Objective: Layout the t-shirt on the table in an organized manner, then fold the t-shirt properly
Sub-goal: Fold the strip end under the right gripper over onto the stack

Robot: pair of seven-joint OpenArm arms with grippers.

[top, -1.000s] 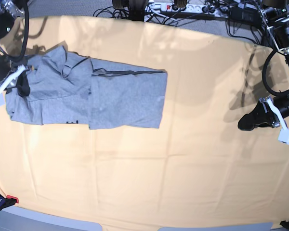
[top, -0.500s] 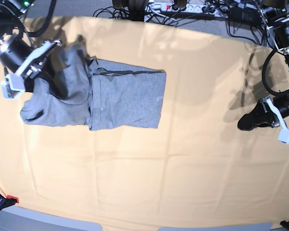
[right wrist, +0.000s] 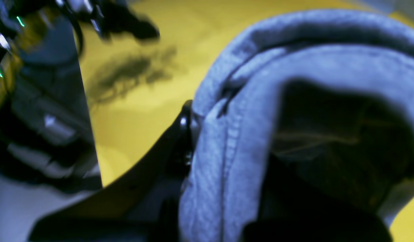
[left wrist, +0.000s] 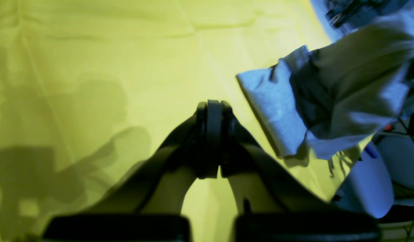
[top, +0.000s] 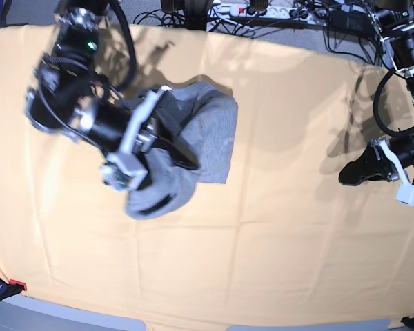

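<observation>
The grey t-shirt (top: 210,127) lies on the pale yellow-orange table (top: 276,234), left of centre. Its left part is lifted and bunched, and a fold (top: 155,198) hangs below my right arm. My right gripper (top: 185,158) is shut on the t-shirt above the folded part. In the right wrist view the grey cloth (right wrist: 247,111) drapes over the jaws, with one dark finger (right wrist: 184,134) showing beside it. My left gripper (top: 352,174) rests shut and holding nothing at the table's right side, far from the t-shirt. Its closed fingers (left wrist: 212,134) sit over bare cloth, the t-shirt (left wrist: 284,111) beyond.
Cables and a power strip (top: 262,9) run along the far edge. A red clamp (top: 14,285) sits at the near left corner. The table's near edge (top: 193,324) curves along the bottom. Wide bare cloth lies between the two arms.
My right arm has swung from the t-shirt's left end toward the right, dragging that end up and over the folded part. The left arm has not moved.
</observation>
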